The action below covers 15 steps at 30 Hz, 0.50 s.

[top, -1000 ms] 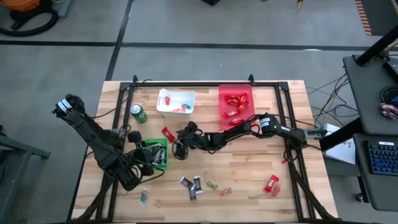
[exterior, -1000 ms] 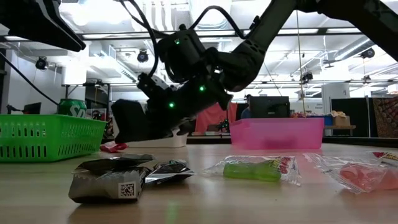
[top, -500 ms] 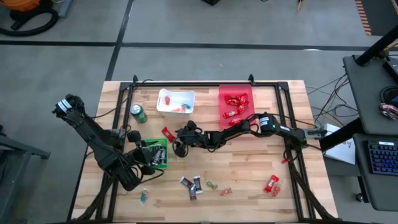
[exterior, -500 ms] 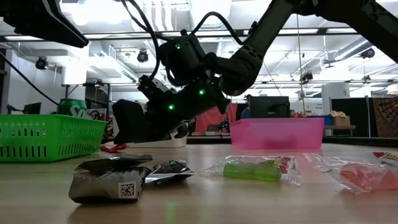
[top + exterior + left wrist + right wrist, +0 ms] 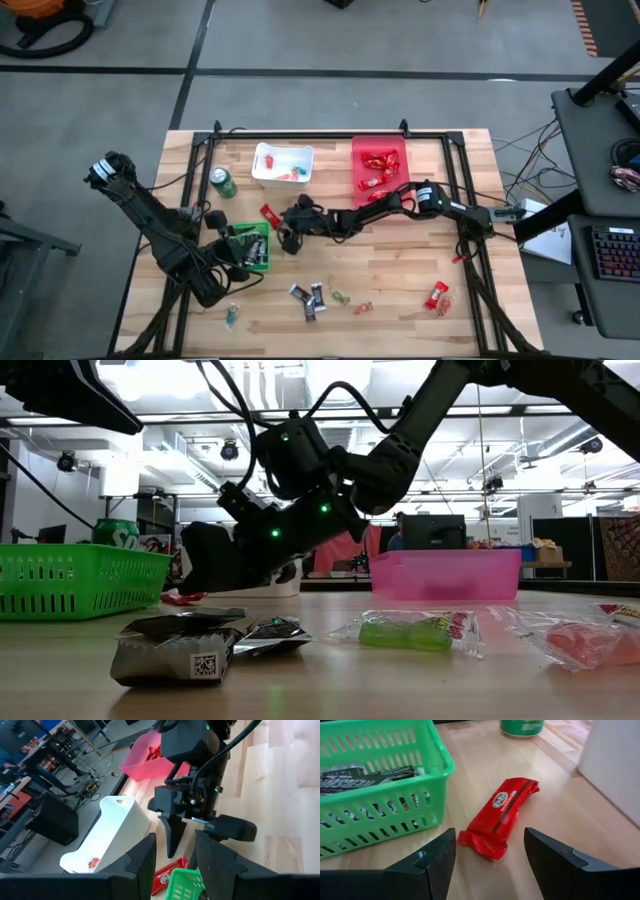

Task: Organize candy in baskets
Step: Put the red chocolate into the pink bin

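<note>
From above, you see the right gripper (image 5: 283,237) low over the table, near a red bar (image 5: 268,214) and just beside the green basket (image 5: 252,246); the left gripper (image 5: 238,256) sits over that basket. From the table, more candy (image 5: 180,646) lies in front. In your right wrist view the fingers (image 5: 427,865) are wide apart around the red bar (image 5: 501,814), not touching it. In the left wrist view, its fingers (image 5: 142,862) are apart too.
</note>
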Tool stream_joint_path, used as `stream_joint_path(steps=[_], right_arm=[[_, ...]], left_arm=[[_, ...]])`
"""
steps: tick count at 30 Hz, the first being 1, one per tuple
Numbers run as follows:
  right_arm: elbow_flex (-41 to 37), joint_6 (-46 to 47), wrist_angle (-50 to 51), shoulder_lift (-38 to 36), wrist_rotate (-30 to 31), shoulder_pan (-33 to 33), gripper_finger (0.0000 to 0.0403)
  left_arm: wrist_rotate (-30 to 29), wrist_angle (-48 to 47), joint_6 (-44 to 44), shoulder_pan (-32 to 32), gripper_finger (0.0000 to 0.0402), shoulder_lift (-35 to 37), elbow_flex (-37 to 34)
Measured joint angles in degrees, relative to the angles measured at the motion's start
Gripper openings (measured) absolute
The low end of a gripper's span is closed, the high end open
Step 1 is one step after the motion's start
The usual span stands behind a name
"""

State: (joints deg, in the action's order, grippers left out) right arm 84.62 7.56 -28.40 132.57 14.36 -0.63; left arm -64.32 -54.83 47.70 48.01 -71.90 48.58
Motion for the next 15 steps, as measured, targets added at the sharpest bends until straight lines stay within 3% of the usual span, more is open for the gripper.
stream_joint_path(steps=[7,15], right_arm=[[3.34,2.64,9.88,0.00,-1.34,0.69,0.0223],[4.08,2.87,9.66,0.00,-1.37,0.89,0.0223]], left_arm=[[-2.30,0.22,0.00,0.00,0.0121,0.00,0.00],[-2.34,0.39,0.00,0.00,0.0121,-0.02,0.00]])
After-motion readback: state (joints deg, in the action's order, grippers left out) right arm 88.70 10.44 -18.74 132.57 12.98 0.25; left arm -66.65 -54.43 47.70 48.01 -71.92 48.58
